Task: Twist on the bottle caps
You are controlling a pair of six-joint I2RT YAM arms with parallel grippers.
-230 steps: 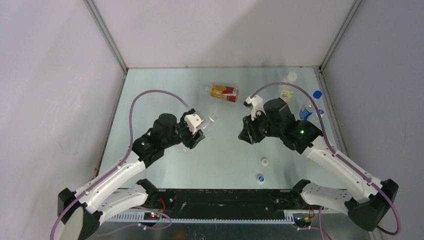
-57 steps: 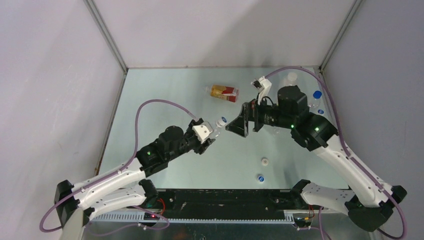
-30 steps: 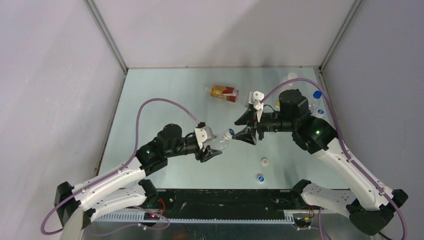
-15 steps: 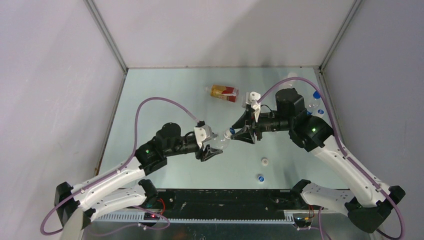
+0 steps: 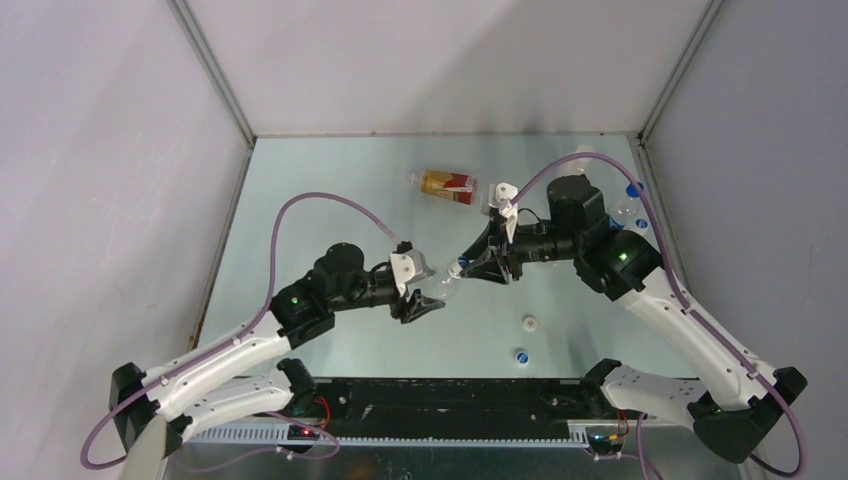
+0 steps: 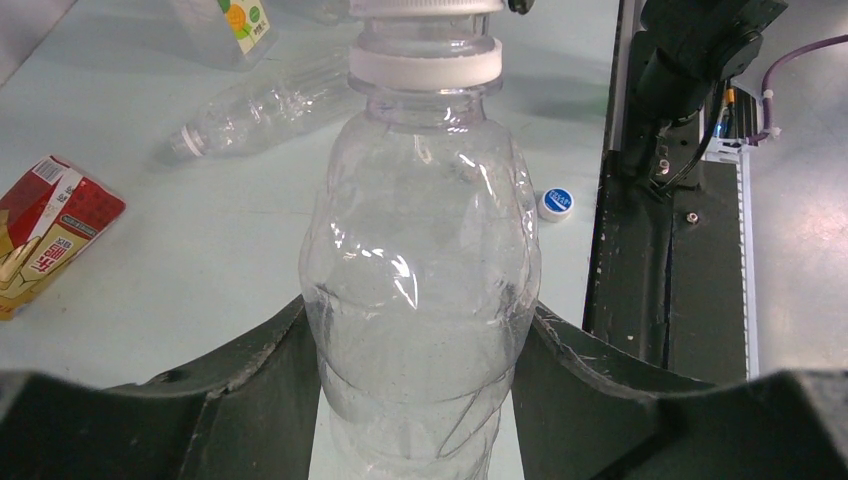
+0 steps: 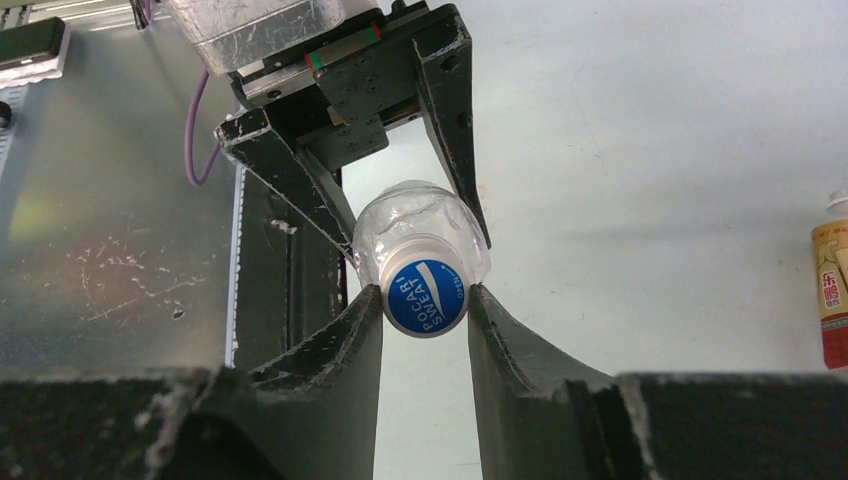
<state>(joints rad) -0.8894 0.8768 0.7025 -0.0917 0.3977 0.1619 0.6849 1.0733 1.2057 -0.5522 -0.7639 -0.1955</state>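
Right pincer [image 7: 425,293] now closed onto blue cap [image 7: 425,298], left pincer [image 6: 418,310] pinching clear bottle [image 6: 420,240]

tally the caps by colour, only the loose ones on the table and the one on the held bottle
blue: 2, loose blue cap and fitted blue cap on the bottle
white: 1, loose white cap
total: 3
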